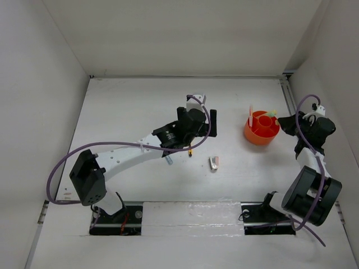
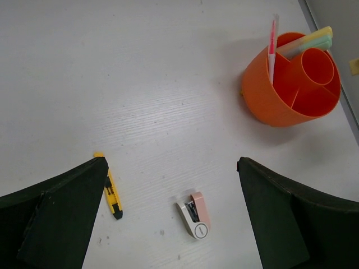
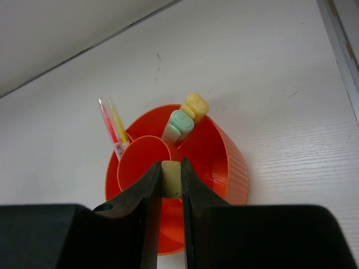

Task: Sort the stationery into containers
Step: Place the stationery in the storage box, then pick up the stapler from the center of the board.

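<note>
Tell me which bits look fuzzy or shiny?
Top external: glare on the glossy strip at the near edge. Left wrist: left gripper dark, soft-edged; tub casts a faint shadow. Right wrist: right gripper close, black, blurry; tub sharper.

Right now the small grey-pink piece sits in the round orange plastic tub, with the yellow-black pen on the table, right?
No. The left wrist view shows the grey-pink piece on the table near the yellow-black pen, not in the orange tub.
</note>
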